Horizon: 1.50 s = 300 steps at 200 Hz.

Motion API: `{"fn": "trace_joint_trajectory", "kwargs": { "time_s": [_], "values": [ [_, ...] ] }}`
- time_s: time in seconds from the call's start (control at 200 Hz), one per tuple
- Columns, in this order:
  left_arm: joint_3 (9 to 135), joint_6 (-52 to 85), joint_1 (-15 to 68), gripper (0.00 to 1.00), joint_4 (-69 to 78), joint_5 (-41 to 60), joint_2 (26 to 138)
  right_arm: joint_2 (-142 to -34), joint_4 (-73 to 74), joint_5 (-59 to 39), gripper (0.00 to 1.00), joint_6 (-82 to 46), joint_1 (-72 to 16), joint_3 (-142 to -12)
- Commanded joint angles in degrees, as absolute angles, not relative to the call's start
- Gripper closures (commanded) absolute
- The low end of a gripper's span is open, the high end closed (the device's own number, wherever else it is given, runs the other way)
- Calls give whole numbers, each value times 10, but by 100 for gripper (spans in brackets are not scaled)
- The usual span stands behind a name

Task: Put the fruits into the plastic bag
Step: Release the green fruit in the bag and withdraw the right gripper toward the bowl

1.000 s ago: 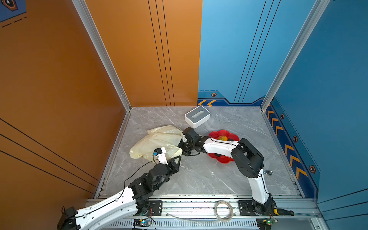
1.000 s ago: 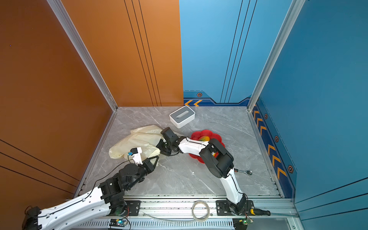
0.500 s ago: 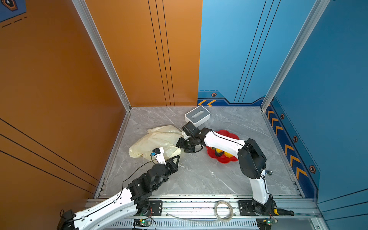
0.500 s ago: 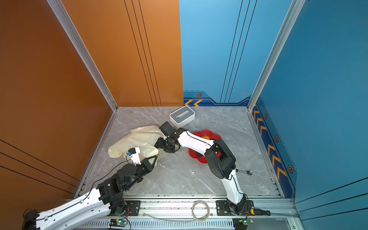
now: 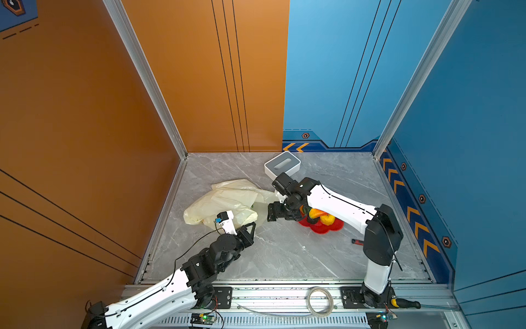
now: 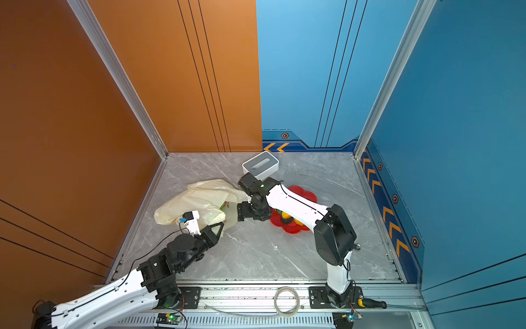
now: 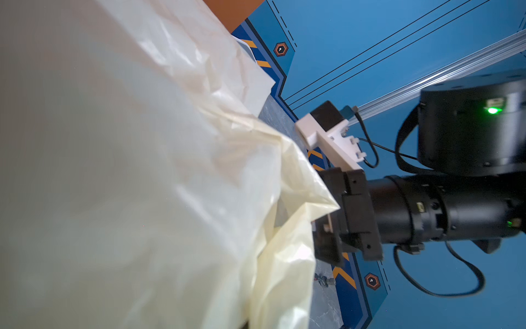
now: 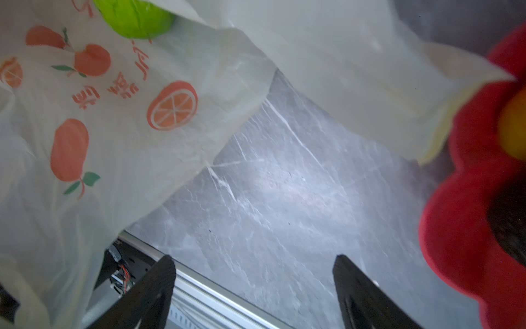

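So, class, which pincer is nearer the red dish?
Right. The right pincer, open, sits just beside the dish, between it and the bag. The left pincer is farther off, at the bag's near edge.

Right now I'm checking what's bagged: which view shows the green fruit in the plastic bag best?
The right wrist view: the green fruit is close and bright inside the plastic bag, though partly cropped. Both top views show a green speck at the bag's opening. The left wrist view shows just bag film.
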<state>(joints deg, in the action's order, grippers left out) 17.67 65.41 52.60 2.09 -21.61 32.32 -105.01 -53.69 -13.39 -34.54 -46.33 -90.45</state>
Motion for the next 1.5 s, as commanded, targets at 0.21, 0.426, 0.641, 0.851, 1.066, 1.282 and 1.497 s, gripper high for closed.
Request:
{"fn": "trace_joint_trajectory", "kwargs": {
  "time_s": [0.21,0.426,0.641,0.851,1.066,1.282,1.497],
  "values": [
    [184,642,519,100,0,-219,330,-926,-685,-6,13,-275,-459,-880],
    [190,639,512,100,0,-211,341,-864,-708,50,7,-282,-427,-869],
    [191,641,509,100,3,-207,345,-715,-554,3,4,-407,-333,-742],
    [190,643,507,100,0,-201,345,-626,-476,-41,5,-552,-265,-647],
    [190,644,507,100,-4,-205,343,-610,-514,-1,7,-680,-265,-626],
    [196,645,505,100,-14,-207,344,-601,-579,55,7,-771,-265,-654],
    [204,648,505,100,-30,-212,344,-665,-670,53,5,-818,-265,-697]
  ]
}}
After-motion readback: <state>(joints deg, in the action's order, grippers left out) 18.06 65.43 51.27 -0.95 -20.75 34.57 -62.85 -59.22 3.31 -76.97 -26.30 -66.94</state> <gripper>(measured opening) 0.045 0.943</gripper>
